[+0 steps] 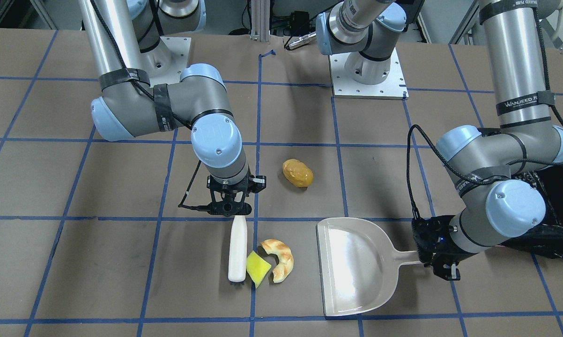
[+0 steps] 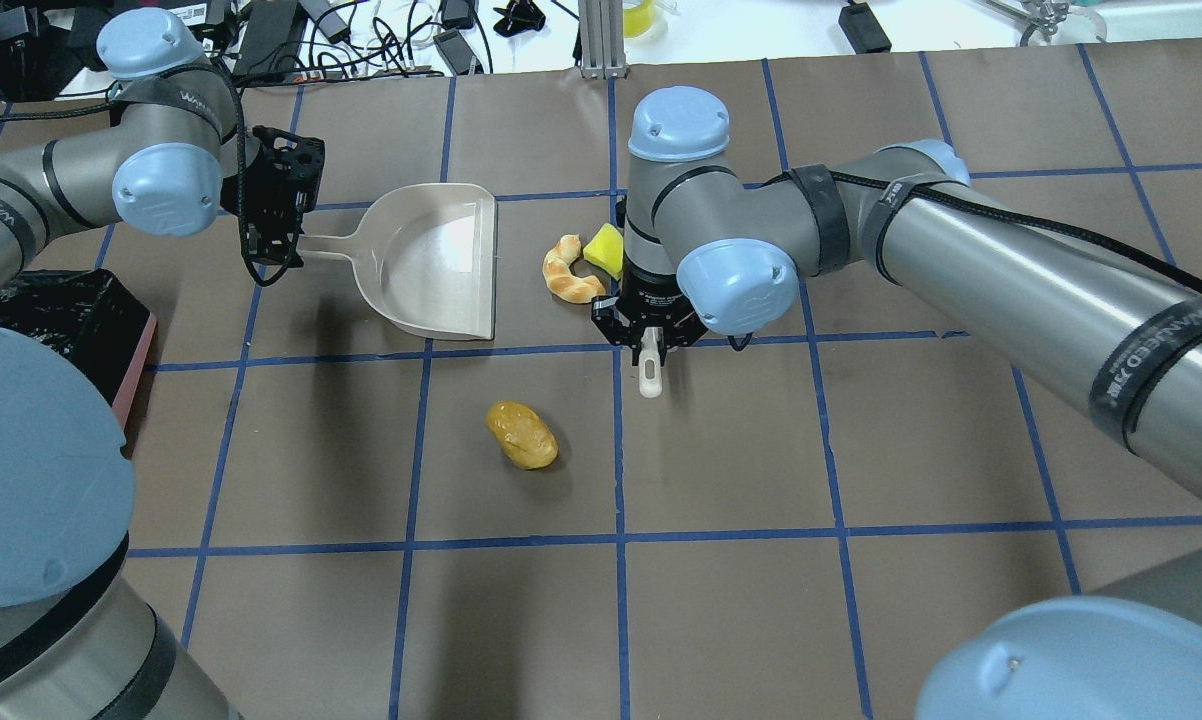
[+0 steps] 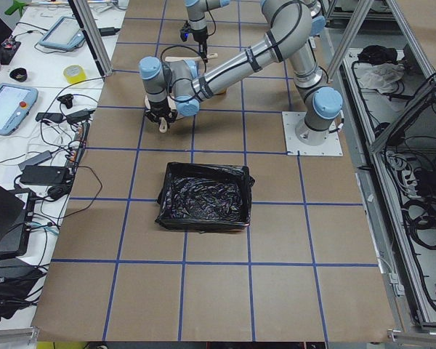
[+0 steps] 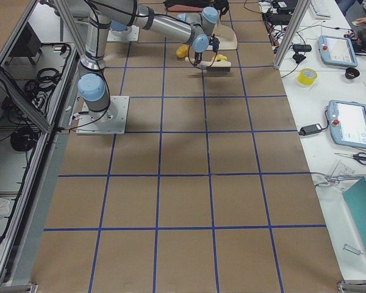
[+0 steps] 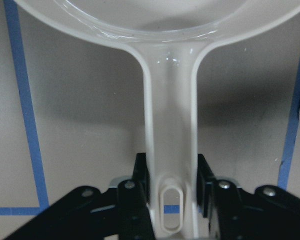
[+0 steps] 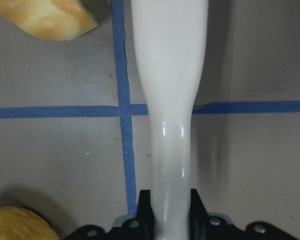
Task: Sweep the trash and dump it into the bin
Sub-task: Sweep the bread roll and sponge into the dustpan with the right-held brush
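Note:
My right gripper [image 1: 229,206] is shut on the handle of a white brush [image 1: 238,250], whose bristle end rests on the table against the flat yellow wedge [image 1: 257,267]. The tan croissant [image 1: 279,260] lies just beyond the wedge, toward the dustpan. The golden-orange roll [image 1: 298,172] lies apart, nearer the robot. My left gripper [image 1: 433,255] is shut on the handle of the cream dustpan [image 1: 351,267], which lies flat with its mouth toward the croissant. The black-lined pink bin [image 2: 139,355] stands behind my left arm, partly hidden.
Brown table with a blue tape grid [image 2: 616,450]. The left arm's base plate [image 1: 368,75] sits at the robot's side. The bin also shows in the exterior left view [image 3: 203,222]. Operator desks with tablets and cables [image 3: 11,109] run along the far edge.

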`<state>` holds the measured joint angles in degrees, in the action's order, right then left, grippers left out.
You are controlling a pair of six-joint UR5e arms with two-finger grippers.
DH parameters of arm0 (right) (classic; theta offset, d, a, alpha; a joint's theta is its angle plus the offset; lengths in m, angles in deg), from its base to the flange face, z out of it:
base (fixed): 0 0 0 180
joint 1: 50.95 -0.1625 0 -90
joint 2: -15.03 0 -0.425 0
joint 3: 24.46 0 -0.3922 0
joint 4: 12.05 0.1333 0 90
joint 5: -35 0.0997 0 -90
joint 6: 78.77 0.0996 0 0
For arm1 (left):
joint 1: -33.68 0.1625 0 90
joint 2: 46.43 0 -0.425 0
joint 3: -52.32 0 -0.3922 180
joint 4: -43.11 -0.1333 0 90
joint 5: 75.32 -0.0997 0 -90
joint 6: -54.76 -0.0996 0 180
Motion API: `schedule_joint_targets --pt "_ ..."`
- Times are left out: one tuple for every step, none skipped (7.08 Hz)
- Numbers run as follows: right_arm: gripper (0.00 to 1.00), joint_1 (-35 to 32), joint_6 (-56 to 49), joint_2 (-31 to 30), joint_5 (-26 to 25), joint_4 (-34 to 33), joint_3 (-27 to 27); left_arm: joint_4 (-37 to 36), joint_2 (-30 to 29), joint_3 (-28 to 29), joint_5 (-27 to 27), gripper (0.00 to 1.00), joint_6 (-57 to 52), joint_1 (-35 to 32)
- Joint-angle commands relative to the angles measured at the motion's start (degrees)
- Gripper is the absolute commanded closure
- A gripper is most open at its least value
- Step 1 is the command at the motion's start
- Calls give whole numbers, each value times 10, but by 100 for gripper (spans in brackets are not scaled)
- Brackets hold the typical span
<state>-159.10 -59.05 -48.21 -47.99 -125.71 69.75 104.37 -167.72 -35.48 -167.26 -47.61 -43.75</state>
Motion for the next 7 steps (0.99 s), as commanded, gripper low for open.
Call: schedule_joint_targets --pt "100 -40 62 42 1 -4 -54 0 0 0 0 100 2 0" --pt "100 -65 99 68 12 -4 -90 0 0 0 0 100 2 0" --pt "100 -90 134 94 14 -4 -121 0 0 0 0 100 2 0" --pt "100 -114 178 118 46 -13 -153 0 0 0 0 100 2 0" --pt "100 -132 214 138 55 -16 -189 0 0 0 0 100 3 0" --pt "100 -151 247 158 82 -19 -221 0 0 0 0 100 3 0" --pt "100 -160 278 173 94 -19 -260 0 0 -1 0 100 3 0"
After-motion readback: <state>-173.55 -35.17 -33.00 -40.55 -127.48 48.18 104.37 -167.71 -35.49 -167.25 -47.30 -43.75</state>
